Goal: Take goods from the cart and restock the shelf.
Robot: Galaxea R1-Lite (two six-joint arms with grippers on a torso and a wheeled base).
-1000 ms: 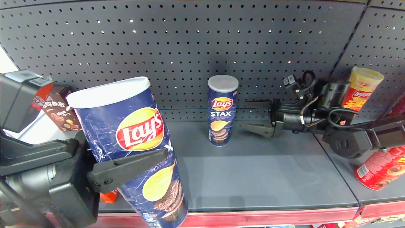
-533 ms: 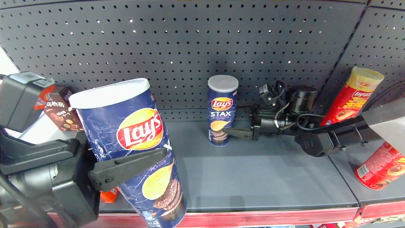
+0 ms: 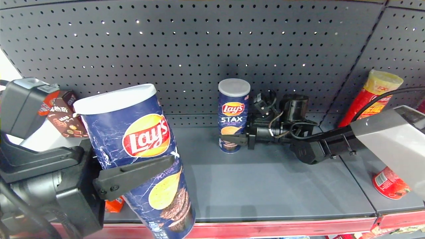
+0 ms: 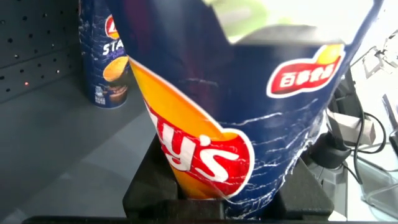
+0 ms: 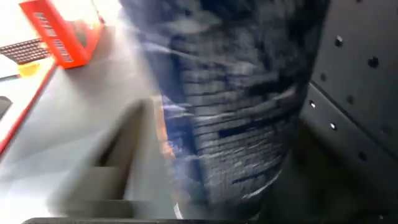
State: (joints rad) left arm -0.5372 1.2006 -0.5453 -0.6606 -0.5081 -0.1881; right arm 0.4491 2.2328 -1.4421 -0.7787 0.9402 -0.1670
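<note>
My left gripper sits low at the front left, shut on a large blue chips can that leans slightly over the shelf's front edge; this held blue chips can looms close in the left wrist view. A second blue can stands upright near the back of the grey shelf. Coming in from the right, my right gripper is open and straddles its lower part, with one finger in front and the other hidden behind. That standing can is right before the right wrist camera.
A red can leans on the pegboard at far right and another red can lies below it. Brown boxes stand at the left, with an orange box behind the held can. The shelf's middle front is bare.
My right arm has swept left along the shelf, and its open fingers have come around the standing blue can. The left gripper and its can barely moved.
</note>
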